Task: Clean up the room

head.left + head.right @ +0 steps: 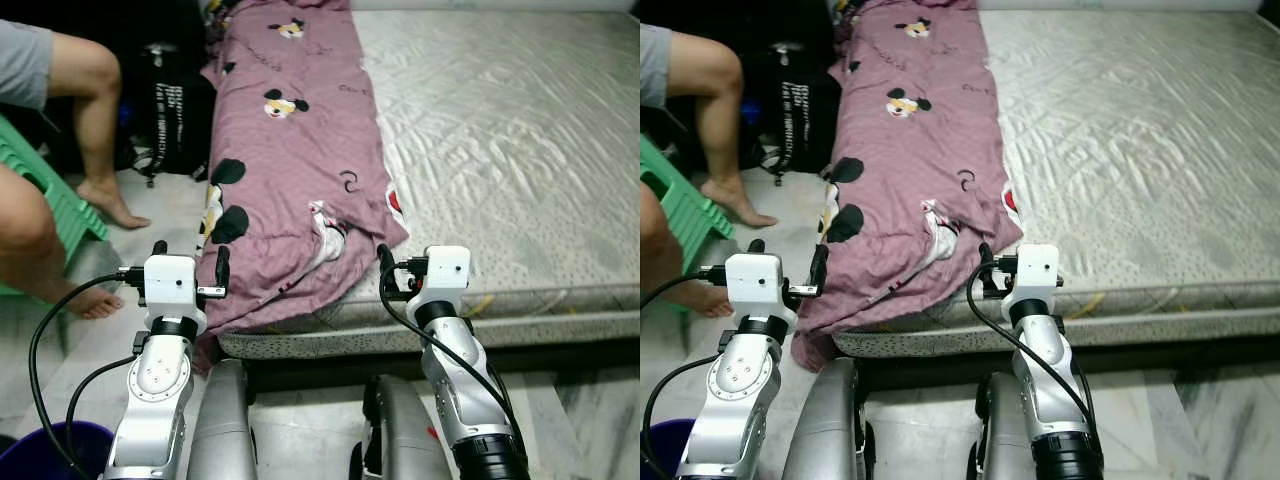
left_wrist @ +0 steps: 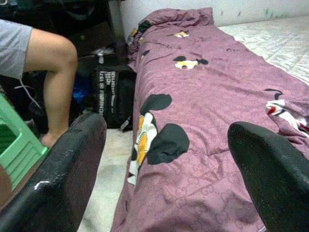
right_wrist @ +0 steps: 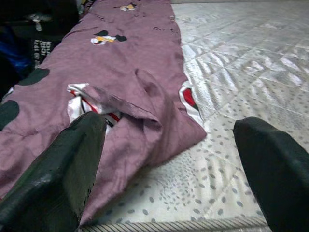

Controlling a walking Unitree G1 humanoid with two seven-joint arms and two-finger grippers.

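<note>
Approach step: both the left gripper (image 1: 187,268) and right gripper (image 3: 169,159), released, hover at the bed's (image 1: 520,150) near edge. The purple cartoon-print blanket (image 1: 290,150) lies centre-left; next, grasp its near hem.

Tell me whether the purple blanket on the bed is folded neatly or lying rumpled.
Rumpled: the purple blanket lies in a long strip along the mattress edge, its near corner creased and hanging over.
</note>
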